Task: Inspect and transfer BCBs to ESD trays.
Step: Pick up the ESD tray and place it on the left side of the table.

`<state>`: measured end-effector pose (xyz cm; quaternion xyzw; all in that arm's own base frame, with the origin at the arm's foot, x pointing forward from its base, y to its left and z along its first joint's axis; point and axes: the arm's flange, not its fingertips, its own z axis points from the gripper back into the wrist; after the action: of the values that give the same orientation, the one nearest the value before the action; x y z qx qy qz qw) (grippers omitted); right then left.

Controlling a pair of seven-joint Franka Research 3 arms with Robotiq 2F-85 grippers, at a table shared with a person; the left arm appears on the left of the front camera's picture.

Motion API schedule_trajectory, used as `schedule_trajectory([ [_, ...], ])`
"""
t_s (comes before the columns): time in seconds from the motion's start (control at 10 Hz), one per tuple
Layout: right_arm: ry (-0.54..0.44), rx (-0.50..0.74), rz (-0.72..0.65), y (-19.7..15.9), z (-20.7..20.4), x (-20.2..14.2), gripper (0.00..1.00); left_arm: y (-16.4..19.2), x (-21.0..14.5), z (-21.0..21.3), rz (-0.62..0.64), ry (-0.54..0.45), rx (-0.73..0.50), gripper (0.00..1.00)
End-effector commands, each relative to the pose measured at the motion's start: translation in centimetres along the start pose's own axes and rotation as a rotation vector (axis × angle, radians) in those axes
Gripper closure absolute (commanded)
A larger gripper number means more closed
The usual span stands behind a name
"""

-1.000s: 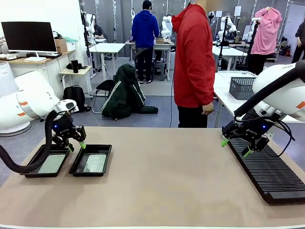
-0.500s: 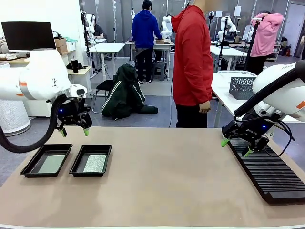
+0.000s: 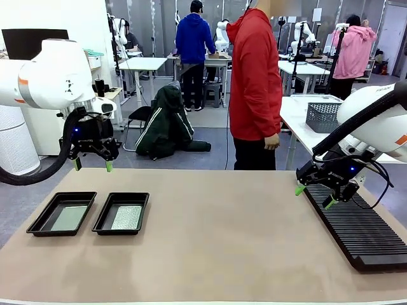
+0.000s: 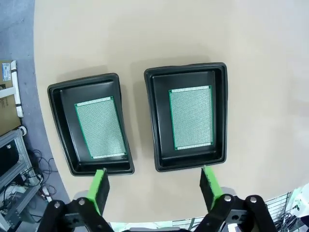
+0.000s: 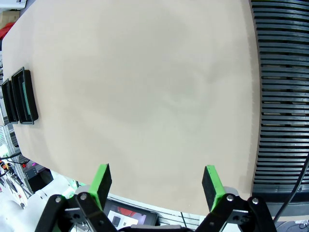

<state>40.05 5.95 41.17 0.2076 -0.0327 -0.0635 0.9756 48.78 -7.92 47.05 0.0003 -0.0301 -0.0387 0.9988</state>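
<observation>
Both arms hover, jaws wide.
Left gripper (image 3: pixel 91 165) raised high; right gripper (image 3: pixel 312 196) low, tilted, empty.

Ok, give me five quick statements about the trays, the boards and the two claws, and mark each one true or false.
1. Each tray holds one board. True; the second tray has its own board.
2. The left claw is shut on a board. False; it is open, holds nothing and hangs above the trays.
3. The two trays sit side by side on the table. True.
4. The right claw is over the trays. False; it is open at the far end of the rack, across the table from them.
5. A board stands in the rack. False; the slots in view hold no board.
</observation>
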Motion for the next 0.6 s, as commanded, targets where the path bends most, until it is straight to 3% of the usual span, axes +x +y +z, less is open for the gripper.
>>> schedule_trajectory([
  [0.0,0.004,0.0,-0.013,0.09,-0.09,0.18,0.0,0.28,-0.08,-0.33,0.007,-0.005,0.0,0.0],
  [0.5,0.004,0.0,-0.013,0.09,-0.09,0.18,0.0,0.28,-0.08,-0.33,0.007,-0.005,0.0,0.0],
])
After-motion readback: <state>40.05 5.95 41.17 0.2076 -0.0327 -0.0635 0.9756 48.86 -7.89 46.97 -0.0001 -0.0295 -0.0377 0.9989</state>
